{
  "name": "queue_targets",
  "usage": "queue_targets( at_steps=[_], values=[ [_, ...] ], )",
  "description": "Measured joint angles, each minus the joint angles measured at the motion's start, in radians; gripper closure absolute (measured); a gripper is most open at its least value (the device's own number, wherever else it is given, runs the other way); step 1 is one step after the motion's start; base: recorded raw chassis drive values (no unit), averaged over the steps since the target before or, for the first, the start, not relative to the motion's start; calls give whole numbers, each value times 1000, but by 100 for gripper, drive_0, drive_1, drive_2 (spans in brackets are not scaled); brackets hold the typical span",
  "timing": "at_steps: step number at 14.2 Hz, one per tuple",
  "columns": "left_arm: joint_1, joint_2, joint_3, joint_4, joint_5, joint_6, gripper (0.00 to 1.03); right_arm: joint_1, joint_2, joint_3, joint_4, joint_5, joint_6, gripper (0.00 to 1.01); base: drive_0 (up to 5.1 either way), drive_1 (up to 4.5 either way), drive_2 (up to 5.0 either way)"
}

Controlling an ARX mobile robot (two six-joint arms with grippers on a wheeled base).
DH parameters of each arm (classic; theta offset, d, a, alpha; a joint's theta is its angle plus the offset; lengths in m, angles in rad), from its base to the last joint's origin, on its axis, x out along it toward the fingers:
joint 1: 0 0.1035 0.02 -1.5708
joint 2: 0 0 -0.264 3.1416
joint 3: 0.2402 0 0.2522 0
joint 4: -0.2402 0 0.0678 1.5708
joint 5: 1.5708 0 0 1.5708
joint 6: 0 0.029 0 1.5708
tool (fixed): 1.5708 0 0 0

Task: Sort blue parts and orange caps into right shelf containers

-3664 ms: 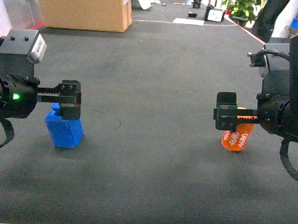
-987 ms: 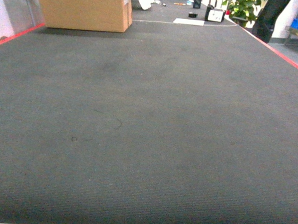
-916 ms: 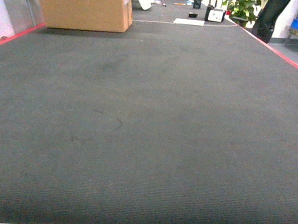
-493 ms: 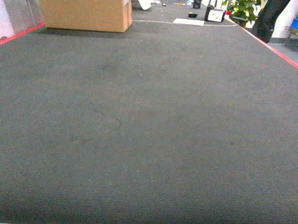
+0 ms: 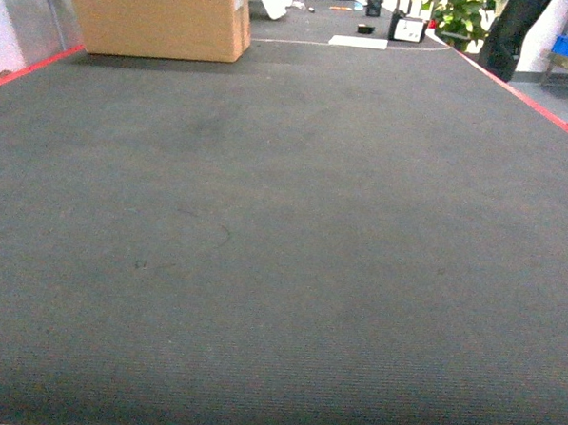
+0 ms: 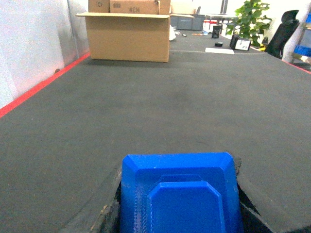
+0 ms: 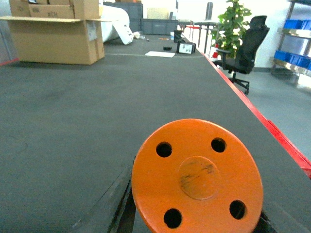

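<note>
The left wrist view has a blue part (image 6: pixel 181 196) filling its lower edge, above the dark table (image 6: pixel 160 107); the left tool itself is hidden, grip unclear. The right wrist view shows an orange cap (image 7: pixel 197 177) likewise close, its tool's state also unreadable. The head view shows neither tool.

An orange cap (image 7: pixel 197 178) with four holes is seen close up, held low. A cardboard box (image 7: pixel 53 40), plant (image 7: pixel 232 24) and office chair (image 7: pixel 245 46) are seen beyond the dark mat (image 7: pixel 73 116).
</note>
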Motion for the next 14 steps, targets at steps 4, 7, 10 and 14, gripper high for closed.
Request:
queue_targets(
  at_steps=[4,7,10,14],
  values=[
    [0,-137,0,-137,1,0,59,0,0,-3,-19,0,0,56,0,0,0],
    [0,-137,0,-138,1,0,59,0,0,-3,-21,0,0,56,0,0,0],
    [0,-137,0,-138,2,0,59,0,0,-3,-21,0,0,56,0,0,0],
    [0,-137,0,-138,1,0,59,0,0,-3,-21,0,0,56,-60,-60,-60]
  ],
)
